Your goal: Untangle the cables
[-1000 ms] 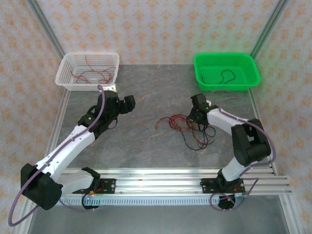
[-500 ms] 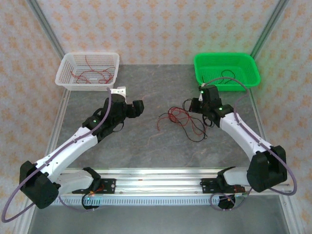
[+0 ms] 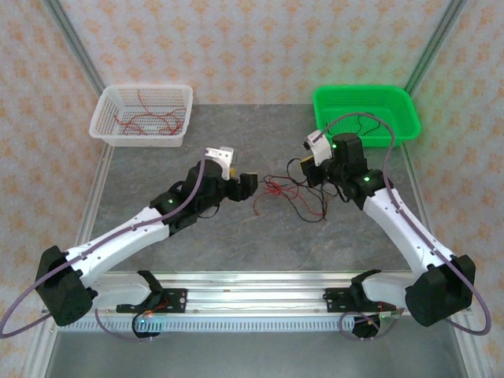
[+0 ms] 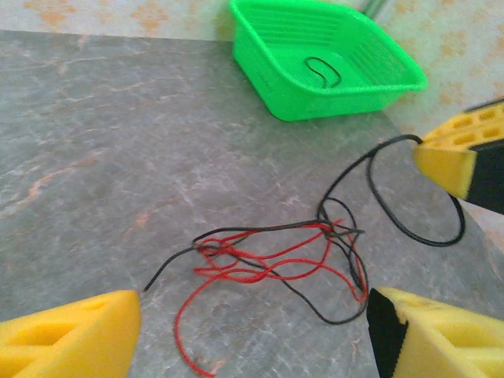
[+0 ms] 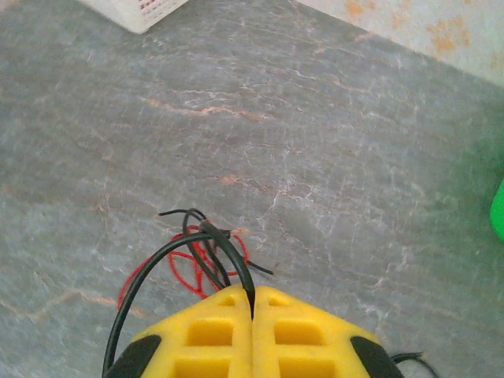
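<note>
The table (image 3: 157, 173) is a flat grey slab with a marbled, stone-like pattern of pale and rusty veins, edged by metal rails. At its 1 o'clock corner sits the green basket (image 3: 362, 89), glossy plastic, rectangular with rounded corners and slotted, sloping walls; one black strand (image 4: 319, 69) lies curled in a loose loop on its floor. At the 11 o'clock corner is the white basket (image 3: 142, 88), of about the same shape but in a fine open mesh, holding several wavy red strands (image 3: 146, 118). The left gripper (image 3: 247, 184) has blocky yellow fingers with hollow, ribbed cells; they stand spread wide and empty, at 9 o'clock of the tangle and pointing at it. The right gripper (image 5: 252, 307) has the same yellow fingers, pressed together and pinching a black wire that arcs down from the seam between them. The cables (image 3: 285, 191) lie near the middle of the table, a little toward 3 o'clock: hair-thin red and black wires, kinked and looping, knotted where several cross, with one black loop rising toward the right gripper at their 1 o'clock.
</note>
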Robot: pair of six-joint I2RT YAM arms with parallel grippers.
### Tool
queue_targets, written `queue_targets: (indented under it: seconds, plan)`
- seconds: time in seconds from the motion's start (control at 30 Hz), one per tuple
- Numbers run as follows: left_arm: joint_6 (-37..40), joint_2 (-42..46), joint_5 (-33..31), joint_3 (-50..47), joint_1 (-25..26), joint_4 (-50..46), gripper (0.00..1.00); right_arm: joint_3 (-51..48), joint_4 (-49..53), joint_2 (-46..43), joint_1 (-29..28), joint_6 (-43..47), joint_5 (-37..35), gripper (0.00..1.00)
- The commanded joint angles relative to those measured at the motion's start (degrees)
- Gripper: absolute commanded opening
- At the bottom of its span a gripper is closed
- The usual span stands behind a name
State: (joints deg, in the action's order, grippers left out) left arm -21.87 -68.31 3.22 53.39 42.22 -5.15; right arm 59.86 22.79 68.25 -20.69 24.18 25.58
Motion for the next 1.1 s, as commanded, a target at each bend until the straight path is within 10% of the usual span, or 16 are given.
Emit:
queue_targets:
  seconds: [0.0, 0.33, 0.8, 1.07]
  plan:
    - [2.5, -0.8, 2.4, 0.8, 2.1, 4.5, 0.77, 3.2, 0.4, -2.6, -1.0, 10.8, 1.0, 0.0]
    - [-7.1, -4.3, 13.2, -3.7, 4.6, 24.5, 0.74, 3.2, -5.1, -2.9, -2.7, 5.6, 3.5, 0.0]
    - [-17.3, -13.3, 10.9, -3.6, 4.7, 39.7, 0.73, -5.7, -14.9, -10.1, -3.1, -10.6, 5.0, 0.0]
    - [-19.6, -16.5, 13.1, -2.1, 4.6, 44.0, 0.56, -10.1, -18.4, -13.4, -3.2, -18.0, 2.6, 0.0]
